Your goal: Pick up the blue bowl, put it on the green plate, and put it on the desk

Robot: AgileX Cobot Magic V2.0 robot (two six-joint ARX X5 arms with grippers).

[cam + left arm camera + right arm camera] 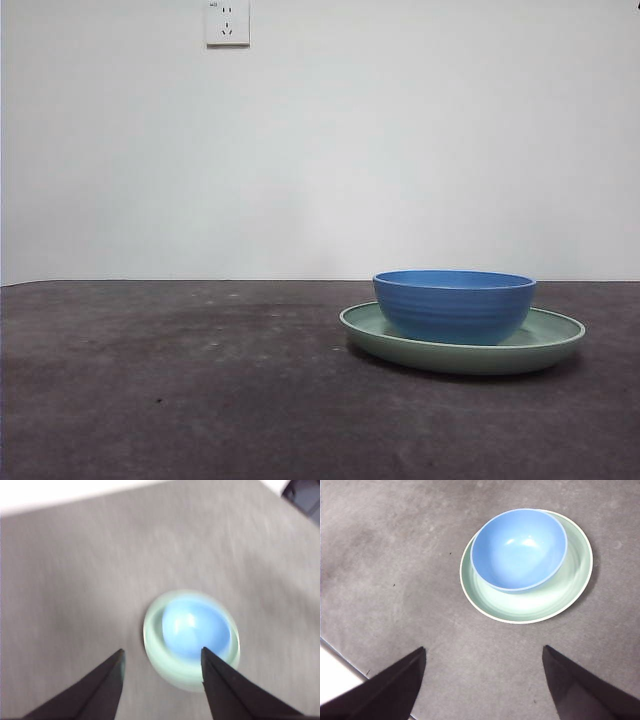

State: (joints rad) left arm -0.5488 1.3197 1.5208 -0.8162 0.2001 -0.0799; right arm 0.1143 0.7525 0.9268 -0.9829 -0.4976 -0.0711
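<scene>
1. The left wrist view is smeared throughout. In it the blue bowl (196, 629) and the green plate (191, 639) are soft patches with no clean rims, and one jaw covers part of the plate's edge.
2. In the front view neither arm shows at all, so each gripper's position has to be read from its own wrist camera.
3. That low front camera hides the bowl's inside and its base, and the bowl blocks the plate's middle.
4. A dark shape (305, 494) sits cut off at a corner of the left wrist view, too blurred to name.
5. Count: one blue bowl (454, 305), one green plate (462, 341), one wall socket (227, 21), two grippers.
6. The bowl (519, 549) stands upright inside the plate (526, 566), off-centre, close to one side of the rim, with a wide crescent of bare plate on the other side.
7. Bowl and plate rest together on the desk (180, 390), on its right half in the front view, nearer its far edge than its front edge.
8. The left gripper (161, 659) hangs above the desk with its jaws apart, holding nothing.
9. The right gripper (484, 656) is released too, jaws spread wide above bare desk (385, 570), apart from the plate, with a desk edge (342, 661) near one jaw.
</scene>
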